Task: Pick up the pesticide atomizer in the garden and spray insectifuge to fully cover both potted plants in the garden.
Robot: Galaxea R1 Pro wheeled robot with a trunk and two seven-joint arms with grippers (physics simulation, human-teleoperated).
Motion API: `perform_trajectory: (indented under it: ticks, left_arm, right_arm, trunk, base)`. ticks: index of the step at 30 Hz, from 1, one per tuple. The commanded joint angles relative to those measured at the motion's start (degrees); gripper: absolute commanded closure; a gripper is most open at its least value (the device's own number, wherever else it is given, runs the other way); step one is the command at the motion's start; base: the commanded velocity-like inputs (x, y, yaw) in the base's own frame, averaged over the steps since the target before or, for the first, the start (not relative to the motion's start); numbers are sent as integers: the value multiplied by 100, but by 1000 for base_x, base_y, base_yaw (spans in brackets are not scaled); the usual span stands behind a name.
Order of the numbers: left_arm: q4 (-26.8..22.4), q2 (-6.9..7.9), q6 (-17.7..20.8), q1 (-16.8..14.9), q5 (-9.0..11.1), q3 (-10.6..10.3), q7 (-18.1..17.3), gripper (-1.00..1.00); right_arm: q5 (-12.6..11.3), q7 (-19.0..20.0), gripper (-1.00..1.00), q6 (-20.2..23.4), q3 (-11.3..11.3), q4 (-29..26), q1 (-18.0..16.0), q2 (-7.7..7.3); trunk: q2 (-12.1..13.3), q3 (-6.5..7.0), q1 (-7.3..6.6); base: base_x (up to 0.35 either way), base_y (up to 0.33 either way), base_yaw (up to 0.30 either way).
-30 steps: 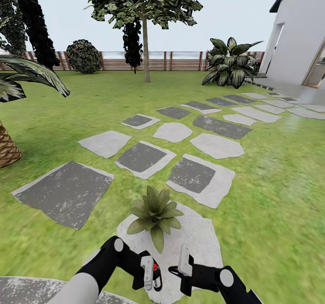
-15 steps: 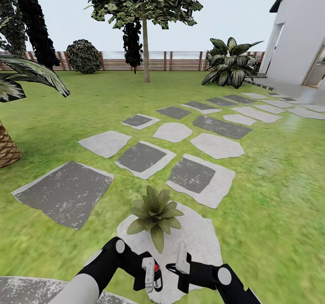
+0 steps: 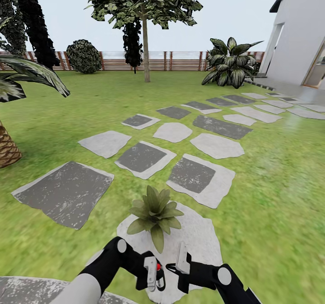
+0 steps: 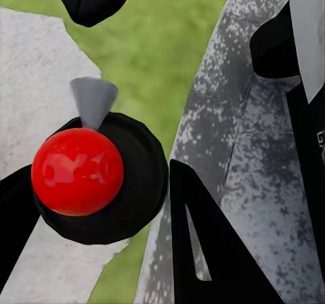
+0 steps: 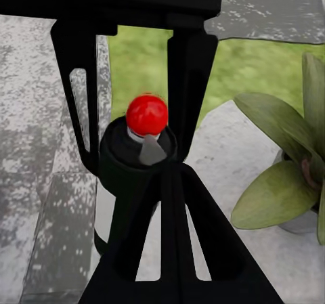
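**Atomizer held, aimed near the first plant**

The left pincer is clenched on the slim dark pesticide atomizer with its red spray head, just in front of the green-leaved potted plant on the pale stepping stone. The right pincer sits beside the atomizer; whether it grips cannot be told. Pickup appears done; spraying both plants appears outstanding. No label text is legible.

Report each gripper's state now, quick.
Left gripper: shut on the slim dark bottle with a red-and-white spray head.
Right gripper: cannot be told; it holds nothing visible.
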Motion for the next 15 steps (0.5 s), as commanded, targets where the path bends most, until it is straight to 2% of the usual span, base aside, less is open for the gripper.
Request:
perform_trajectory:
  ticks: [1, 15]
  left_arm:
    - [-5, -11, -56, 0, -41, 5, -4, 100]
    - [-3, -124, -64, 2, -41, 5, 3, 100]
  right_arm:
    - [48, 3, 100, -31, -6, -6, -2, 2]
    - [48, 3, 100, -31, -6, -6, -2, 2]
  trunk:
    - [-2, -5, -1]
    - [-2, -5, -1]
  base:
    - [0, 0, 0]
    - [0, 0, 0]
